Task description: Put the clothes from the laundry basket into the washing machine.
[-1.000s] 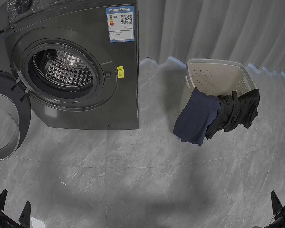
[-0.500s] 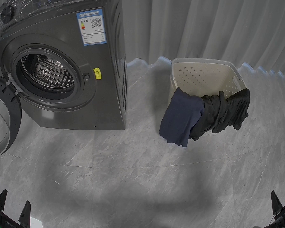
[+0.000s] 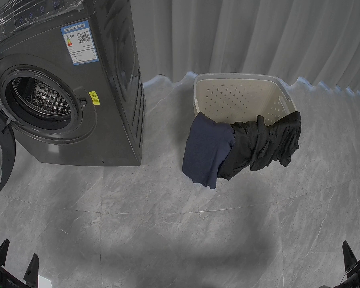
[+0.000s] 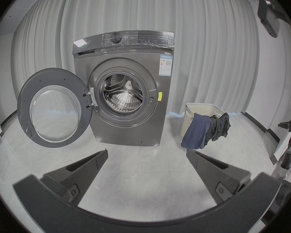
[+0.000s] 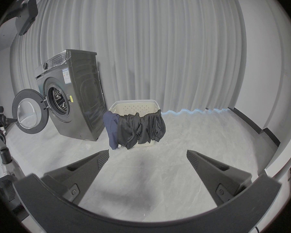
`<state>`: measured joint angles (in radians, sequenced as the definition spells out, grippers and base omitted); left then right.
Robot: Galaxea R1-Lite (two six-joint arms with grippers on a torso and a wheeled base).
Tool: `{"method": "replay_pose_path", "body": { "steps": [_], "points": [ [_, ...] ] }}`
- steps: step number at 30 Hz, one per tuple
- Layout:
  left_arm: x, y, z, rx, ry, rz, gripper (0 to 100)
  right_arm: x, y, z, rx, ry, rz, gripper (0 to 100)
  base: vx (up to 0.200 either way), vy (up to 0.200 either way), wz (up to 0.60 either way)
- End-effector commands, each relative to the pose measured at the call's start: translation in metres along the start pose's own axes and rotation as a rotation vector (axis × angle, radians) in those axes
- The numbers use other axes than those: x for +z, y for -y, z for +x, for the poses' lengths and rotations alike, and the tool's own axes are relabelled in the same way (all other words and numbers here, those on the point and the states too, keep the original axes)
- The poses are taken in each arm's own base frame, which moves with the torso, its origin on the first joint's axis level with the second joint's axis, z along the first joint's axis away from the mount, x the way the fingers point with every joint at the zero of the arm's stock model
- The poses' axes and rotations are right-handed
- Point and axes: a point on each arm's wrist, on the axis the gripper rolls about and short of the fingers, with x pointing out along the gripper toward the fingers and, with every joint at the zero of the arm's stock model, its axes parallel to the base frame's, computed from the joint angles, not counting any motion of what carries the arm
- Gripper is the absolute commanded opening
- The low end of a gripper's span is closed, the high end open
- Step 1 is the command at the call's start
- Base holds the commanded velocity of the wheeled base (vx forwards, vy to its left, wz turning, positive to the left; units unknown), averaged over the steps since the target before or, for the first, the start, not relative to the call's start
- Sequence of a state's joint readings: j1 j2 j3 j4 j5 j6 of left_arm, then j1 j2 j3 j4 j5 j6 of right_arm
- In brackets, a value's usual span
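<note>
Clothes (image 3: 244, 151) hang over the near rim of the laundry basket (image 3: 236, 95), a pale perforated tub standing on the grey tiled floor (image 3: 168, 229) in front of a pleated curtain (image 3: 248, 25). Two pieces are draped side by side and touching: a navy garment (image 3: 206, 153) on the side toward the washing machine (image 3: 108, 113), falling down the basket's outer wall almost to the floor, and a crumpled black garment (image 3: 268, 143) spread along the rest of that rim to its far corner. Above them the basket's inner walls show their star-shaped holes. The washing machine stands on the robot's left of the basket, apart from it, with a strip of floor between them; its round door (image 4: 53, 107) is swung wide open on the side away from the basket, and the steel drum (image 3: 48, 99) is exposed. Plastic film (image 3: 36, 7) covers the control panel, a blue-edged label (image 3: 79, 42) sits on the front, and a small yellow sticker (image 3: 94, 97) sits beside the opening. The left fingers (image 4: 84, 167) are spread wide with nothing between them, high over the floor and well short of the machine; the right fingers (image 5: 216, 175) are likewise spread and hold nothing, well apart from the basket
</note>
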<state>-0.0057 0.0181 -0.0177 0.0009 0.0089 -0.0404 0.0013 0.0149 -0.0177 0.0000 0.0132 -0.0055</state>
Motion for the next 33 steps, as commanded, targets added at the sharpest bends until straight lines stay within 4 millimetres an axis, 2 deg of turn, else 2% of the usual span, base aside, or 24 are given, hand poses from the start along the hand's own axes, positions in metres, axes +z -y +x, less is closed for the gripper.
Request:
{"method": "replay_pose_path", "body": {
  "steps": [1,11,33],
  "points": [
    [-0.0048,-0.0002,0.0002,0.0,-0.003,-0.002,100,-0.0048,0.0,0.0,0.001,-0.001,-0.001,100,0.2,0.0,0.0],
    [-0.0048,-0.0003,0.0002,0.003,-0.003,-0.002,100,-0.0048,0.0,0.0,0.001,-0.001,-0.001,100,0.02,0.0,0.0],
    [-0.0048,-0.0003,0.0002,0.003,-0.003,-0.002,100,-0.0044,0.0,-0.0001,0.001,0.0,-0.001,100,0.0,-0.191,0.0]
  ]
}}
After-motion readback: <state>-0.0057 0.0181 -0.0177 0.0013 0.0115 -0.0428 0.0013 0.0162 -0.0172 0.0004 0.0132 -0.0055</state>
